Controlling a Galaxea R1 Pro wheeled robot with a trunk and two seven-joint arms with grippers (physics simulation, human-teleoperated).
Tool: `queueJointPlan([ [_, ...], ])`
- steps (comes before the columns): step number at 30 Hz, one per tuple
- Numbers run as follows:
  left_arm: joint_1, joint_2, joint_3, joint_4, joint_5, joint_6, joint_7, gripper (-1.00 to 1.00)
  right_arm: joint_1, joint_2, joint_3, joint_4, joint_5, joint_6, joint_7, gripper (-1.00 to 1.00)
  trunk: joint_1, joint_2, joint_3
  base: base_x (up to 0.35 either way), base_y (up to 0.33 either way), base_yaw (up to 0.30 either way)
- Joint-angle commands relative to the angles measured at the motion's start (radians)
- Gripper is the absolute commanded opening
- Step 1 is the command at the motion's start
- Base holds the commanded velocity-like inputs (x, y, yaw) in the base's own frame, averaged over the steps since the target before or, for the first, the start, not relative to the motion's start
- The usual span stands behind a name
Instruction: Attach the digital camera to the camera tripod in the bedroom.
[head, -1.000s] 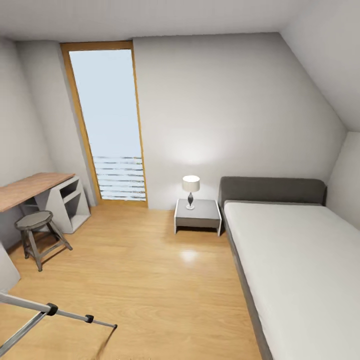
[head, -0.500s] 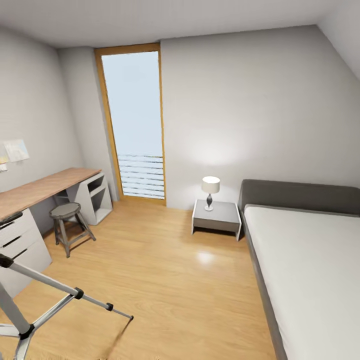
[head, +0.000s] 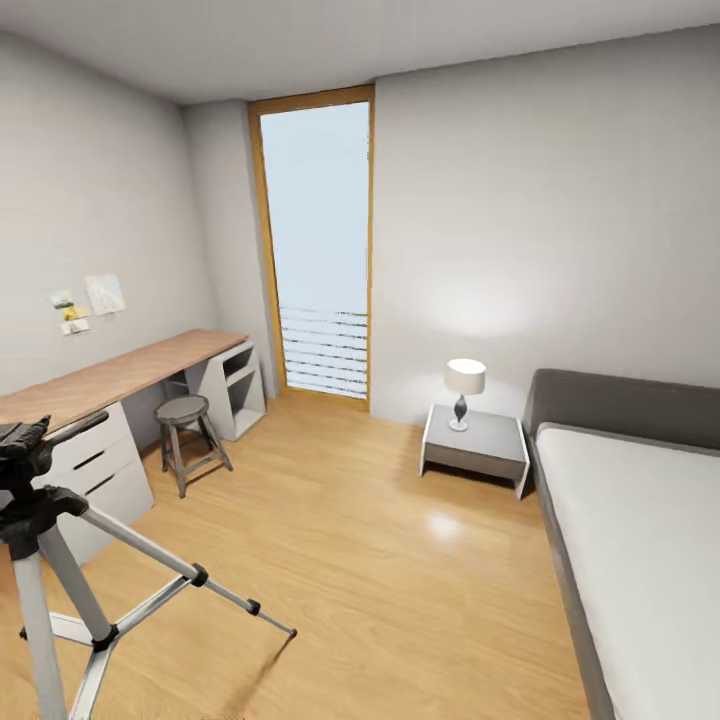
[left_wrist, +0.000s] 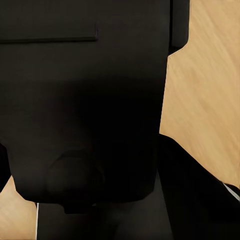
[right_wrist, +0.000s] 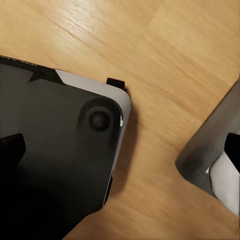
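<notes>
We face the bedroom: the camera tripod (head: 60, 570) stands on the wood floor (head: 380, 570) at our near left, just before a long desk (head: 110, 385) with white drawers. A round stool (head: 188, 440) sits by the desk, well apart from the tripod. Further off, a nightstand (head: 473, 445) bearing a lit lamp (head: 464, 392) stands beside the grey bed (head: 640, 520). Our wrist views give dark robot bodywork over floorboards; we cannot tell either claw's state.
</notes>
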Motion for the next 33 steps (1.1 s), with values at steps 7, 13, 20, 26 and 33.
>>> queueJointPlan([
  [7,0.000,0.000,-0.009,0.000,0.007,0.000,0.003,-1.00,-0.001,-0.001,-0.008,0.002,0.006,-0.003,0.002,1.00,0.000,-0.001,0.000,0.015,0.000,0.279],
  [13,0.000,0.000,-0.009,0.000,0.008,0.000,0.004,-1.00,-0.001,-0.002,-0.010,0.002,0.005,-0.003,0.002,1.00,0.000,-0.001,0.000,0.002,0.000,0.279],
  [20,0.000,0.000,-0.009,0.000,0.007,0.001,0.003,-1.00,-0.001,-0.001,-0.010,0.002,0.004,-0.003,0.002,1.00,0.000,-0.001,0.000,0.000,0.000,0.279],
  [26,0.000,0.000,-0.010,0.000,0.006,0.006,0.003,-1.00,-0.001,-0.001,-0.011,0.002,0.003,-0.003,0.002,1.00,0.000,-0.001,0.000,0.094,0.000,0.253],
  [33,0.000,-0.002,-0.011,-0.001,0.004,0.009,0.002,-1.00,-0.001,-0.002,-0.013,0.002,0.003,-0.003,0.002,1.00,0.000,-0.001,0.000,0.285,-0.007,0.031],
])
